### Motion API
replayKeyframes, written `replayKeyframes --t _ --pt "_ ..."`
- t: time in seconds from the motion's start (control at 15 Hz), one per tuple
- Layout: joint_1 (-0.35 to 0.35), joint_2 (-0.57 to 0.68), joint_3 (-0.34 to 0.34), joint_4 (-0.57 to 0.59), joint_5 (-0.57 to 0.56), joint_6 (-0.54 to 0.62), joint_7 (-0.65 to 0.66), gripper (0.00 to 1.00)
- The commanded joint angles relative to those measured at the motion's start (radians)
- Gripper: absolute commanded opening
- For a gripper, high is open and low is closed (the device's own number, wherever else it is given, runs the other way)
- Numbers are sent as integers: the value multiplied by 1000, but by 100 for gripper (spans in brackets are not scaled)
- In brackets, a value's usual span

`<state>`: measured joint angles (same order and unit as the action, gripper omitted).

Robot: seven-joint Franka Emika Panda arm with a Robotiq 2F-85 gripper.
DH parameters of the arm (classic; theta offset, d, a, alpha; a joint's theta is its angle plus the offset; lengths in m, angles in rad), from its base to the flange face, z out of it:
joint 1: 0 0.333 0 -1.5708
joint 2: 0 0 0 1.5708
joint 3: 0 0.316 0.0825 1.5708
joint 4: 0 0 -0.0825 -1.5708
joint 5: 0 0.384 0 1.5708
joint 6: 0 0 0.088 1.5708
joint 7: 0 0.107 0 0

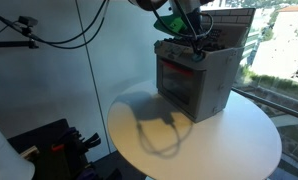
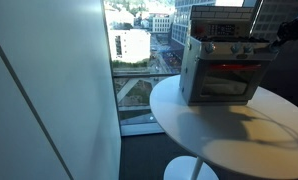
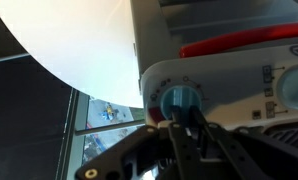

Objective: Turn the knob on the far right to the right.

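The small round blue plastic knob (image 3: 179, 100) on the light-grey plastic toy oven (image 1: 194, 82), standing on the round white table (image 1: 189, 145), looks stiff and smooth, best pinched across its rim; the black gripper (image 3: 186, 124) sits closed on it.

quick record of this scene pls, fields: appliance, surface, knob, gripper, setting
appliance: toy oven, standing upright
surface: round white table
knob: blue knob on the oven's control panel
gripper: gripper right at the knob, gripping it
setting: beside a window over city buildings
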<state>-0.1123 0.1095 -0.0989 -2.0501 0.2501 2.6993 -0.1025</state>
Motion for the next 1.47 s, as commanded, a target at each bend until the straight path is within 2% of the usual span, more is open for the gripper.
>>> replayKeyframes --t 0.0,0.53,1.0,1.4 --pt "-14 12 8 15 24 4 0 6" --pt "-23 1 6 7 118 12 41 6" --pt "-30 -12 8 -16 274 41 74 5" --pt "-21 -28 4 -47 454 95 60 5"
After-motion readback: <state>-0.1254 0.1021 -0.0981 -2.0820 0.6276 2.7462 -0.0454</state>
